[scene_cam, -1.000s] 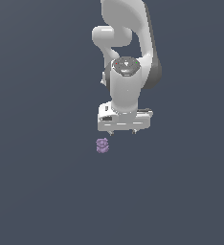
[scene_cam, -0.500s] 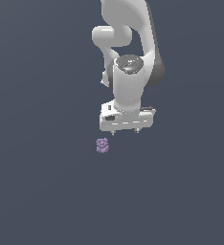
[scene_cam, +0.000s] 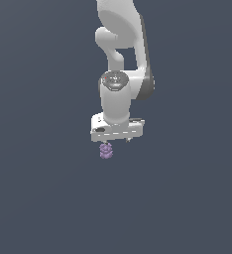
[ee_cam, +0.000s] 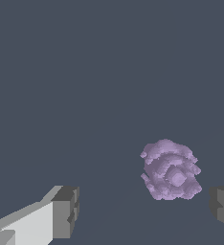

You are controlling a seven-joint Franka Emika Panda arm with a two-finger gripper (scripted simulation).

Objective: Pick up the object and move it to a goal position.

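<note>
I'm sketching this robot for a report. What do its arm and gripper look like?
The arm is glossy white with rounded, bulbous segments, dark grey at the joints and a small red mark on one joint cap. The gripper has a flat white, boxy body. Its fingers are white with blocky dark grey pads. No cables show.

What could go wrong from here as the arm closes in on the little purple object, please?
1. In the wrist view the purple object sits off-centre between the open fingers, close to the dark fingertip and far from the other fingertip. A straight descent might clip it or nudge it aside.
2. The object is small and knobbly, so the end effector may close on a bump and let it slip.
</note>
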